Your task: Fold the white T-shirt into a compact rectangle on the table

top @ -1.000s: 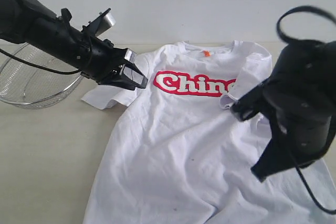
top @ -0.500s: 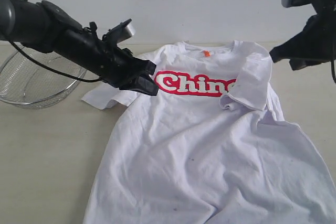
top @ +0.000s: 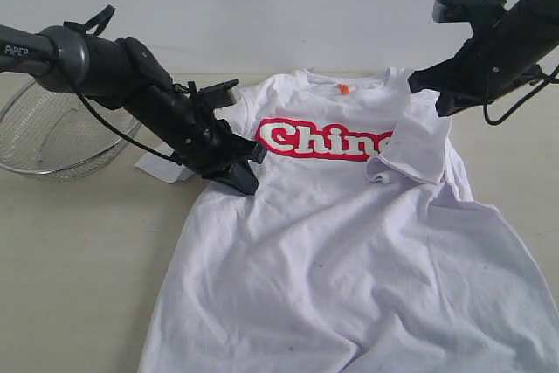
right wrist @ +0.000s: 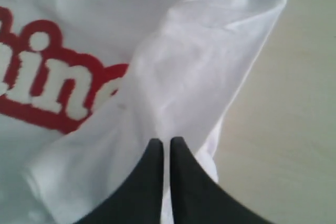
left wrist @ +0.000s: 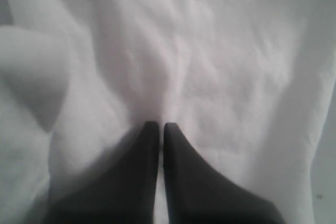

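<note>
Table (top: 70, 242), white T-shirt (top: 349, 242) under left claw (top: 246, 183)

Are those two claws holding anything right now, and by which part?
The shirt, by its left side, it seems. The left gripper and the right gripper are both shut over the shirt, with cloth pinched only in the left.

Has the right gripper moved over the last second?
Yes. The right gripper has moved from the near right side, going back to the far shoulder of the T-shirt.
</note>
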`<state>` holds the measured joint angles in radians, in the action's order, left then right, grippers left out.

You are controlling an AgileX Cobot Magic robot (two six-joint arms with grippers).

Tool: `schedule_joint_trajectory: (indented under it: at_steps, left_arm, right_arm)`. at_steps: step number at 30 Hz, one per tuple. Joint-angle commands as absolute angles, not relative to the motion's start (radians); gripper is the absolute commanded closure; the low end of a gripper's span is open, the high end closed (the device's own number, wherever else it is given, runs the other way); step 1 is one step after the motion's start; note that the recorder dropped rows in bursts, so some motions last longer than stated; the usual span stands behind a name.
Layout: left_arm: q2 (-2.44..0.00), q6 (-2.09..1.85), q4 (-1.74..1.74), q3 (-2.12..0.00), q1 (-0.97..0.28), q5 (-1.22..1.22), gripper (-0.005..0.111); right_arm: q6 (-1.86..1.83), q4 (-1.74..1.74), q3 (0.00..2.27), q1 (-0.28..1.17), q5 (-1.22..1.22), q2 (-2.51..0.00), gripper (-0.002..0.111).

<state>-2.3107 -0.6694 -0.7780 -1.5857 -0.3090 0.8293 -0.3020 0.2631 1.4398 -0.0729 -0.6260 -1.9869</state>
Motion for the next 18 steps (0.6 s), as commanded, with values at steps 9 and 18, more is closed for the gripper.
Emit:
schedule_joint_trajectory:
  at_steps: [9,18]
  left_arm:
    - [-2.326,-0.634,-0.765,-1.628,-0.313,0.87,0.102]
    - [-2.326,-0.624,-0.759,-1.628,-0.313,0.865,0.102]
  right_arm:
    - [0.034,-0.118,1.504,-0.081,-0.582,-2.102,0.109]
    - [-0.09,0.095,1.533,-0.07,-0.518,-2.147,0.109]
